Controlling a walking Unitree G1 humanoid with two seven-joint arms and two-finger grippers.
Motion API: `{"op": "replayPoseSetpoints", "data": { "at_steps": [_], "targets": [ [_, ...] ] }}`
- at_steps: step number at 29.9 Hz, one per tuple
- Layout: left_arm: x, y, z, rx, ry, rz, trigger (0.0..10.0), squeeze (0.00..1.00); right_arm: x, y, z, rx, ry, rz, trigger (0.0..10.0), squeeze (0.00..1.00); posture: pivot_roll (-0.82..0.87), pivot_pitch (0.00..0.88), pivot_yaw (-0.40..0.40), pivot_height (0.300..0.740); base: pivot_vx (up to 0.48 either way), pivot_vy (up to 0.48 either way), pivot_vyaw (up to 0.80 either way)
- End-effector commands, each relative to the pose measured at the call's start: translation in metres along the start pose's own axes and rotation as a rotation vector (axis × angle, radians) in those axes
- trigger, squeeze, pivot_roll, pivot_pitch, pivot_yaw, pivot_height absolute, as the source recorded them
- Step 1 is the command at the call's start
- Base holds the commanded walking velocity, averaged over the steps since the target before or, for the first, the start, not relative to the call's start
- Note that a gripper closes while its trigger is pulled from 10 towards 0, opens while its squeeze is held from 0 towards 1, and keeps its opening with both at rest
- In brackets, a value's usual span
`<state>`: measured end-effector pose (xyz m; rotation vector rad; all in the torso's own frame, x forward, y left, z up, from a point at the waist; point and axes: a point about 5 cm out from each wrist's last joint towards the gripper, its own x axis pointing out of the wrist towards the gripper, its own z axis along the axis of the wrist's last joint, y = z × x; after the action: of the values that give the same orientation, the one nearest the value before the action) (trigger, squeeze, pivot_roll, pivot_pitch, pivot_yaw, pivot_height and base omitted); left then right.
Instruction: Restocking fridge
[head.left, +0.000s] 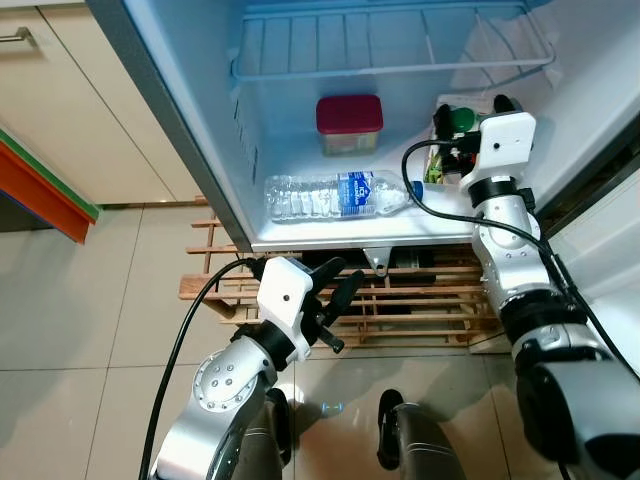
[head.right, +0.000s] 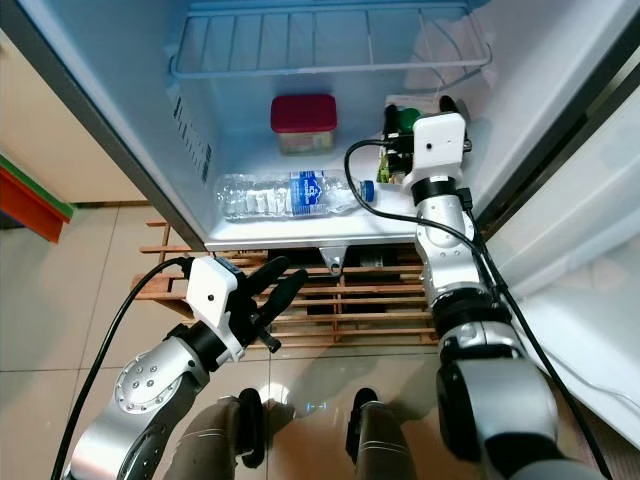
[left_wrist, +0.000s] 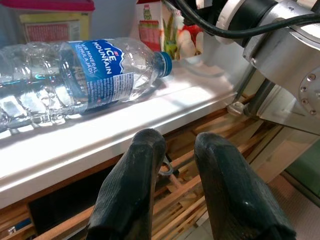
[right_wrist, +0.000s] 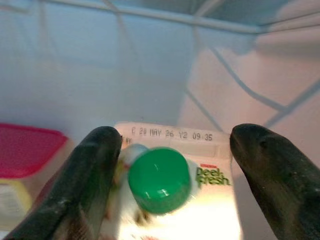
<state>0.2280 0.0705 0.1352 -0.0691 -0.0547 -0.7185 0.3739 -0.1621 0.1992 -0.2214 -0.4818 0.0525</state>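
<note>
Left eye view. The open fridge (head.left: 190, 150) shows a white floor shelf under a wire rack (head.left: 390, 45). A clear water bottle (head.left: 335, 196) with a blue label lies on its side near the shelf's front edge, cap toward the robot's right. Behind it stands a tub with a red lid (head.left: 349, 123). At the right rear corner stands a juice carton (head.left: 447, 122) with a green cap. The right gripper (head.left: 462, 120) reaches into that corner with the carton top at its fingers. The left gripper (head.left: 338, 298) hangs outside and below the shelf, in front of a wooden slatted pallet (head.left: 420, 300) under the fridge, its fingers a little apart and holding nothing. Beige floor tiles (head.left: 90, 300) and a cabinet front (head.left: 90, 110) lie on the left.

Right eye view. The same layout appears, with the right arm rising from the lower right into the compartment and the fridge door (head.right: 590, 290) open at the right.

Left wrist view. The two black fingers (left_wrist: 132, 190) stand slightly separated with nothing between them, below the shelf lip. The bottle lies just beyond, its label reading "ICE MOUNTAIN"; the carton and the right arm's silver links are behind it.

Right wrist view. The fingers (right_wrist: 95, 170) are spread wide on either side of the carton top, gripping it. The green cap (right_wrist: 160, 179) sits between them, with a printed date line and the words "Deel Fresh" on the carton. The red-lidded tub is beside it.
</note>
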Motion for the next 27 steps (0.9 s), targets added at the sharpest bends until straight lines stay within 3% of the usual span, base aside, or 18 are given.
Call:
{"op": "replayPoseSetpoints", "data": {
  "at_steps": [1,11,15,16,18,19,23,27],
  "targets": [
    [0.000,-0.002,-0.002,-0.010,0.010,-0.001,10.0,0.00,-0.004,0.001,0.003,0.008,-0.013,0.015,10.0,1.00,0.25,0.321,0.039,0.730,0.000,0.000,0.00],
    [0.006,0.001,0.000,0.001,-0.002,-0.001,10.0,0.00,-0.018,-0.006,0.019,0.015,-0.046,-0.017,10.0,1.00,0.24,0.295,0.027,0.730,0.000,0.000,0.00],
    [0.009,0.008,-0.004,0.064,0.041,0.021,10.0,0.00,-0.028,-0.008,0.025,-0.016,-0.044,-0.065,10.0,1.00,0.22,0.270,0.012,0.730,0.000,0.000,0.00],
    [0.010,0.012,-0.006,0.070,0.065,0.040,10.0,0.00,-0.034,-0.007,0.030,-0.019,-0.045,-0.074,10.0,0.89,0.22,0.257,0.009,0.730,0.000,0.000,0.00],
    [0.012,0.016,-0.009,0.075,0.092,0.062,10.0,0.00,-0.039,-0.006,0.034,-0.017,-0.046,-0.079,10.0,0.89,0.21,0.252,0.008,0.730,0.000,0.000,0.00],
    [0.014,0.022,-0.014,0.063,0.130,0.076,10.0,0.00,-0.044,-0.004,0.038,-0.026,-0.050,-0.086,10.0,0.00,0.20,0.228,0.004,0.730,0.000,0.000,0.00],
    [0.018,0.036,-0.011,0.051,0.148,0.105,10.0,0.00,-0.066,-0.003,0.055,-0.020,-0.050,-0.128,10.0,0.00,0.15,0.160,-0.004,0.730,0.000,0.000,0.00],
    [0.025,0.045,-0.003,0.037,0.114,0.119,10.0,0.00,-0.077,-0.007,0.057,-0.012,-0.021,-0.164,10.0,0.00,0.11,0.108,-0.006,0.730,0.000,0.000,0.00]
  ]
}}
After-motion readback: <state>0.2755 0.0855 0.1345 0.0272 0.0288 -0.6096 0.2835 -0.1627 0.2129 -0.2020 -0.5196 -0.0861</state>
